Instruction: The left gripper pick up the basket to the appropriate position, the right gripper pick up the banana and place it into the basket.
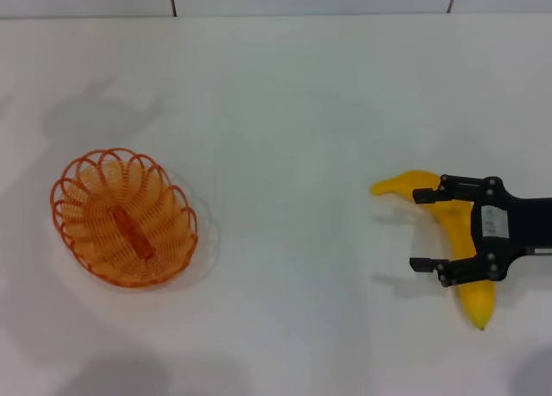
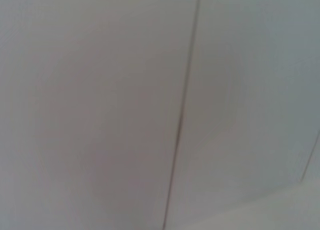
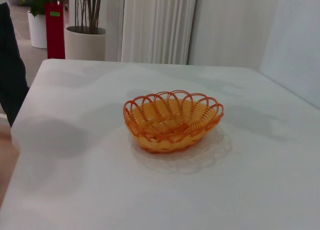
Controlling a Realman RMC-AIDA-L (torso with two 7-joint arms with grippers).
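The right end effector (image 1: 420, 229) is reaching in from the right edge of the head view, low over the white counter (image 1: 285, 154), with its two black fingers (image 1: 427, 196) spread apart and pointing toward the robot's left. The fingers are both reaching across above the banana (image 1: 470, 298), neither one clamped on it; whether the pads are touching the peel cannot be told. The banana is lying flat on the counter on the robot's right side, its curved stem end (image 1: 398, 185) sticking out beyond the farther finger and its dark tip (image 1: 481, 327) lying nearer the robot, past the closer finger. A small white label (image 1: 492, 220) is showing on the end effector's body. The basket (image 1: 123, 217) is sitting upright on the counter well apart from the banana, on the robot's left side, with nothing in it. In the right wrist view the basket (image 3: 172, 121) is sitting alone in the middle of the counter, with potted plants (image 3: 87, 24) and a red stand (image 3: 55, 29) in the room behind. The left end effector is showing in no view; its wrist camera is facing only a plain pale wall with a thin seam (image 2: 182, 109).
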